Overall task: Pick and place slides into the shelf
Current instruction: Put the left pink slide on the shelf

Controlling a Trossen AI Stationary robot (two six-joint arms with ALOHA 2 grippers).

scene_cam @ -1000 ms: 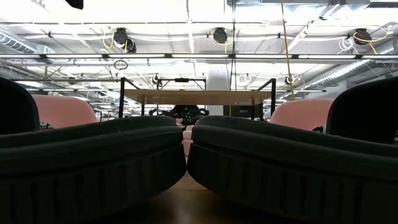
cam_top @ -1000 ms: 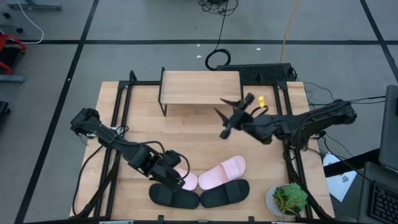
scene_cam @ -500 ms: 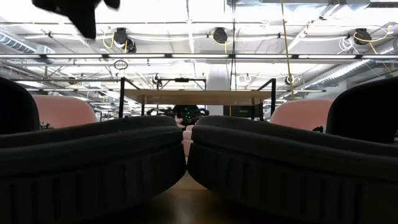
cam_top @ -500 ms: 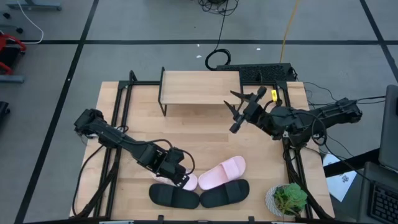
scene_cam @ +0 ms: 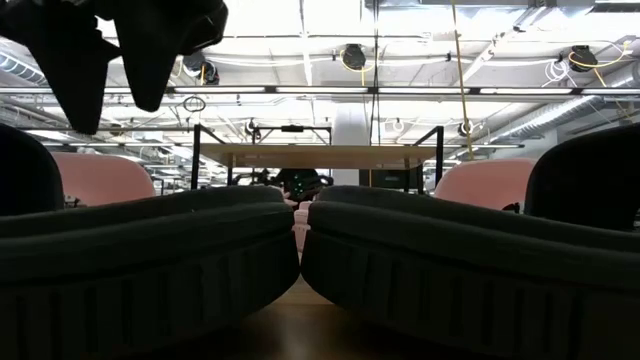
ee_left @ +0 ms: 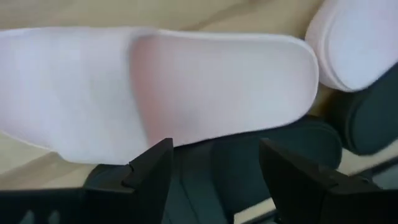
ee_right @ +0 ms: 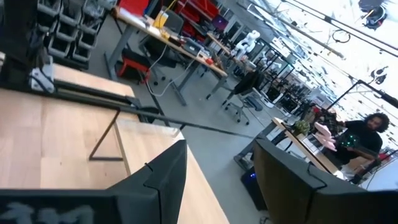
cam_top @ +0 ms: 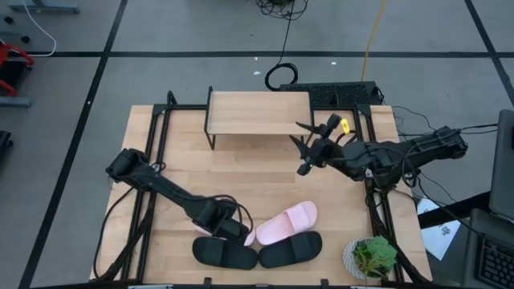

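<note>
While left gripper (cam_top: pixel 235 229) lowers, smooth rounded pink slide (ee_left: pixel 155 81)

Pink slides: two, near edge of counter (cam_top: pixel 185 160) — one (cam_top: pixel 287 222) in full view, other (cam_top: pixel 246 234) mostly hidden under left arm. Black slides: two (cam_top: pixel 226 254) (cam_top: pixel 290 250), along near edge. Shelf: one (cam_top: pixel 259 112), far edge. Potted plant: one (cam_top: pixel 370 258), near right corner. Arms: two.
</note>
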